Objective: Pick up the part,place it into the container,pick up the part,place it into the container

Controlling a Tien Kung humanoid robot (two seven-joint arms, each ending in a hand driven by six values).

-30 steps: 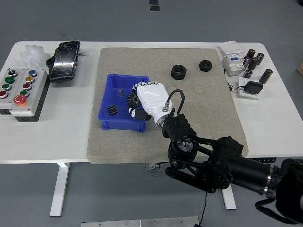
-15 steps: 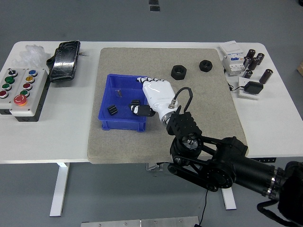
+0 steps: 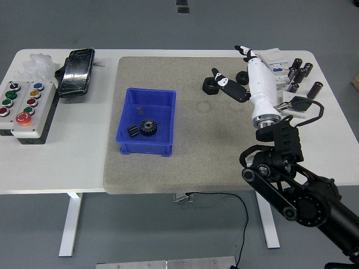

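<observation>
The right hand (image 3: 247, 78) hovers open over the mat's (image 3: 224, 145) far right, beside a black nut (image 3: 210, 86). A gear (image 3: 148, 126) and small part (image 3: 133, 131) lie in the blue bin (image 3: 166, 120).

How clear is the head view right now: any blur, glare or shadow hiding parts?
Head view: evenly lit, soft shadows only; black toothed gear in the blue plastic bin is crisp; white five-fingered right hand is sharp but covers one of the black hex nuts; no glare.
</observation>
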